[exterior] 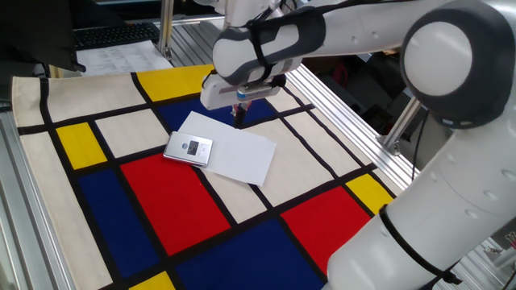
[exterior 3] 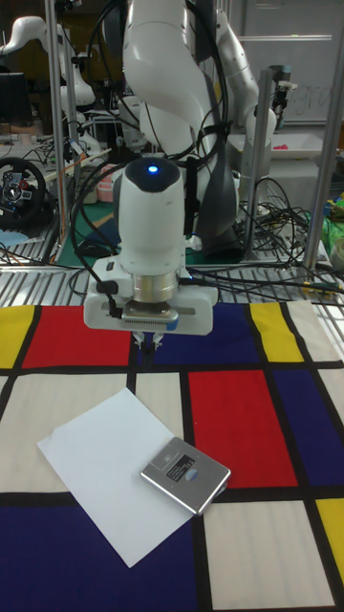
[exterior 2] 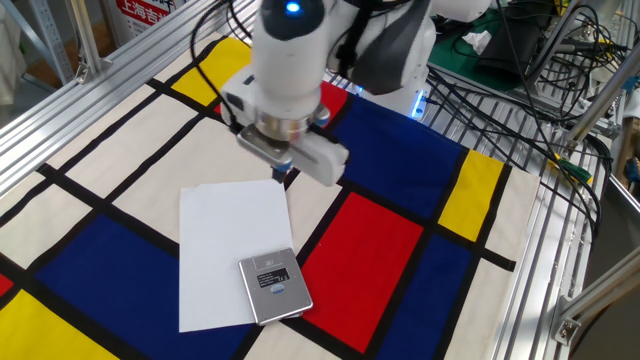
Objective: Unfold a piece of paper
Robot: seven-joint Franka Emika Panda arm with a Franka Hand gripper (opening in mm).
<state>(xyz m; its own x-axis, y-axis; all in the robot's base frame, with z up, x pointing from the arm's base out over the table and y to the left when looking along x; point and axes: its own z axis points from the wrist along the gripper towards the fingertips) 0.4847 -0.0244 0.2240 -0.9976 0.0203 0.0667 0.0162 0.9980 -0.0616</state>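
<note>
The piece of paper (exterior: 238, 151) (exterior 2: 222, 245) (exterior 3: 110, 469) is a plain white sheet lying flat on the colourful cloth (exterior: 177, 201). A small grey rectangular item (exterior: 189, 149) (exterior 2: 275, 286) (exterior 3: 185, 474) with a label rests on one end of it. My gripper (exterior: 239, 118) (exterior 2: 281, 176) (exterior 3: 146, 357) points straight down well above the far edge of the sheet, near its corner. Its dark fingertips are together with nothing between them. The tips are apart from the grey item.
White sheets printed with text (exterior: 121, 56) and a keyboard (exterior: 113, 34) lie beyond the cloth's back-left edge. Aluminium rails (exterior 2: 560, 250) frame the table. Cables (exterior 2: 520, 70) and the arm's base (exterior 2: 400, 70) stand behind the cloth.
</note>
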